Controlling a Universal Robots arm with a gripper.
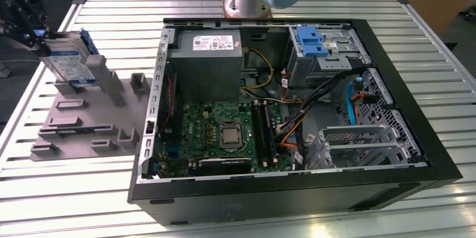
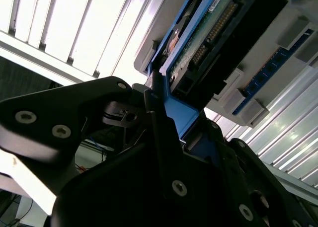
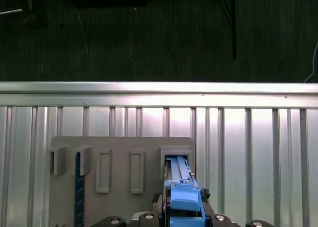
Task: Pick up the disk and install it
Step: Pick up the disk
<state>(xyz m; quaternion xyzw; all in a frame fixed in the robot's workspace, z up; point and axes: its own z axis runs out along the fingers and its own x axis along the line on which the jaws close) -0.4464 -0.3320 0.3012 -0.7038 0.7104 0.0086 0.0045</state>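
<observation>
At ten o'clock of the open black computer case (image 1: 282, 196), your end effector (image 1: 39, 38) pinches the blue-bracketed silver disk (image 1: 68, 62), upright in a grey stand (image 1: 82, 121); probably rigid, weighty, fragile: grip its bracket.

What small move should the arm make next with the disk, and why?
Probably a straight lift along the slot. The gripper appears closed on the upper end of the disk, while its lower end looks seated in the grey holder beside the open computer case; tilting now might jam it.
</observation>
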